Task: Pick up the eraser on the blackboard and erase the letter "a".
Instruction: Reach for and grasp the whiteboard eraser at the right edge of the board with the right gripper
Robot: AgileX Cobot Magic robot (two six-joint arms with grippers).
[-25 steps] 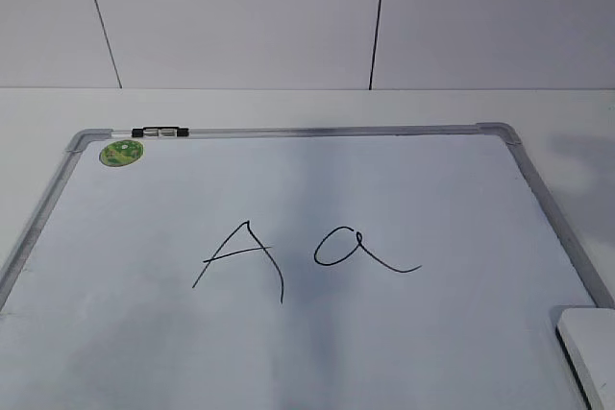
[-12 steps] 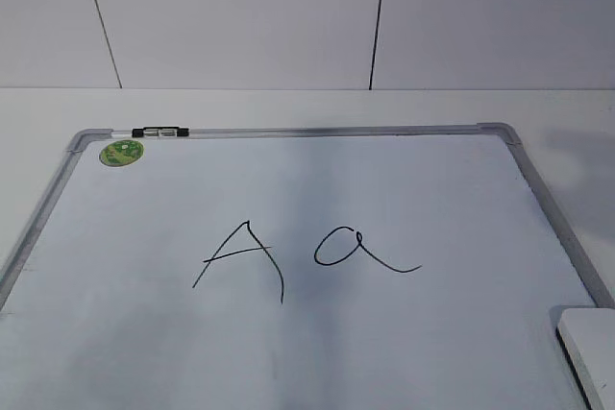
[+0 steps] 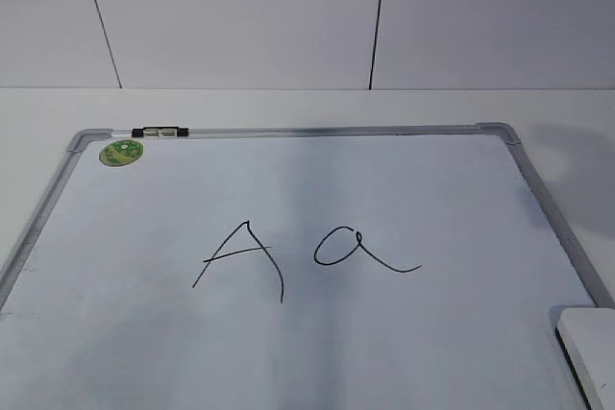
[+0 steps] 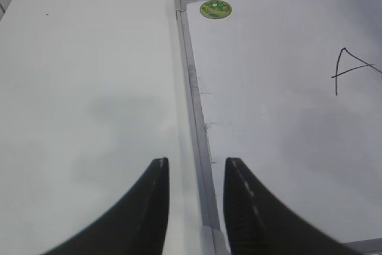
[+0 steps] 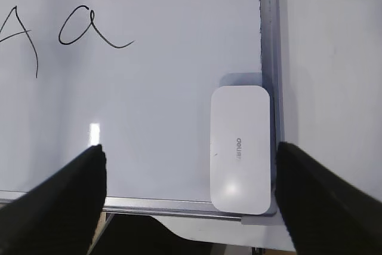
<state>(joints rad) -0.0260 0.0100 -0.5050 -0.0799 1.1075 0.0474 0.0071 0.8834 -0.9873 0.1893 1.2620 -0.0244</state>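
The blackboard point(image 3: 384, 180) is a white dry-erase board with a grey frame lying flat on the table. The cursive letter "a" point(image 3: 360, 250) is written in black right of a capital "A" point(image 3: 242, 258); the "a" also shows in the right wrist view point(image 5: 89, 27). The white eraser point(image 5: 240, 148) lies in the board's near right corner against the frame; its corner shows in the exterior view point(image 3: 588, 348). My right gripper point(image 5: 189, 165) is open wide above the board's near edge, the eraser just inside its right finger. My left gripper point(image 4: 196, 174) is open over the board's left frame.
A round green magnet point(image 3: 121, 152) and a black-and-silver clip point(image 3: 159, 131) sit at the board's far left corner. White table point(image 4: 89, 76) lies left of the board. A white panelled wall stands behind. The table's near edge shows below the board in the right wrist view.
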